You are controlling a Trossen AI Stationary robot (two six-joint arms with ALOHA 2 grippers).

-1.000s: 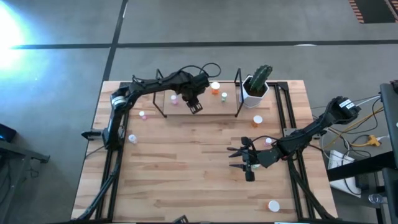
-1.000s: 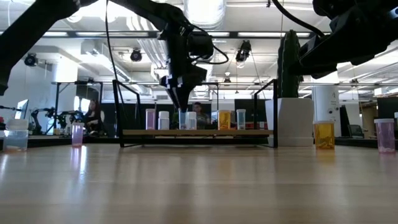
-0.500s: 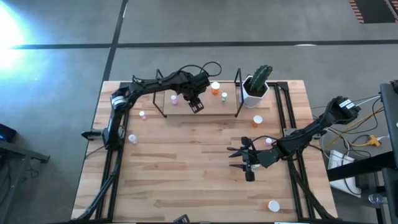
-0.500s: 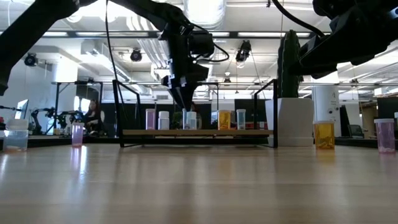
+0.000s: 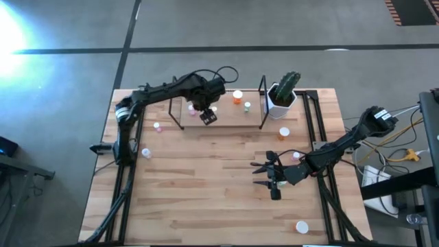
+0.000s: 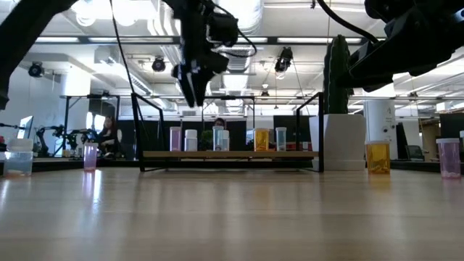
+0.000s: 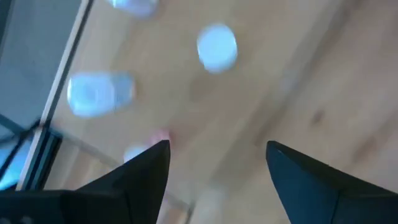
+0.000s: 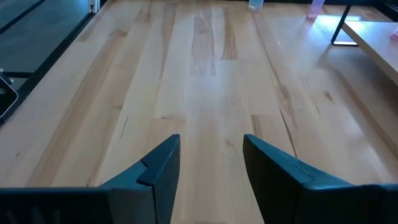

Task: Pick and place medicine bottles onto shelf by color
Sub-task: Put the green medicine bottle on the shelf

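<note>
Bottles lay scattered at the table's left edge: a pink one (image 5: 157,126) near the shelf's left upright and a blue one (image 5: 145,152) nearer the front, both close beside the left arm. Next came the shelf (image 5: 226,118), a low wooden board in a black frame at the back of the table, already carrying a row of bottles; the low view showed a pink bottle (image 6: 175,138), a white-capped one (image 6: 191,140), a pale one (image 6: 220,138), an orange one (image 6: 261,138) and a small green one (image 6: 280,138) standing on it. The left gripper (image 5: 207,115) hung above the shelf's left half, clear of the bottles, its fingers (image 7: 149,167) spread apart with nothing between them, so the step in hand looked like a release just finished. The wrist picture was blurred, and which bottle sat directly under it could not be told. Right of the shelf stood the white pot with its cactus (image 5: 282,92), then an orange bottle (image 5: 283,132) on the bare table. The right gripper (image 5: 264,174) waited low over the table's right half, jaws apart and empty, with a pink bottle (image 5: 296,156) just beside its arm and another orange one (image 5: 301,226) near the front edge. The next move probably called for the left arm to withdraw over the frame and go for the loose pink bottle nearby.
</note>
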